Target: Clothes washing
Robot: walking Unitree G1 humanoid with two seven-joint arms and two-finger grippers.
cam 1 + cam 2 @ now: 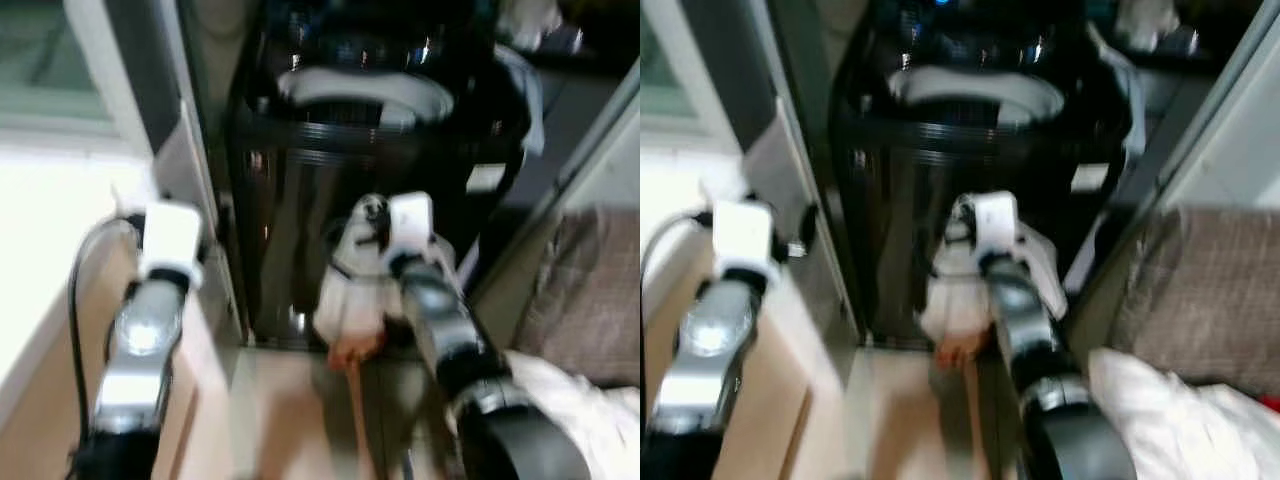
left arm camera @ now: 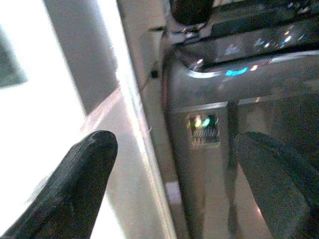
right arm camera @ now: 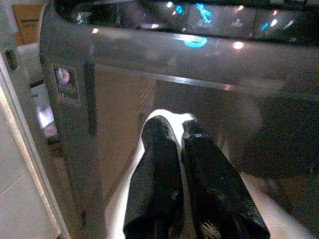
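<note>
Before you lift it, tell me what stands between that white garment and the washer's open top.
The right gripper holds the white garment low against the washing machine. Its tall dark front wall stands between garment and tub opening. Nothing else visible blocks the path.

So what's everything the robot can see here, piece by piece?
Washing machine: one, black and glossy, top-loading with a pale drum rim, straight ahead.
White garment: one, white with an orange patch low down, hanging in front of the machine.
Checked fabric: one, brown-grey, to the right.
White cloth: one pile, lower right.
Wall: pale, left of the machine.
Right gripper: one, black, fingers closed on the white garment.
Left gripper: one, black, fingers apart, empty, beside the machine.
</note>
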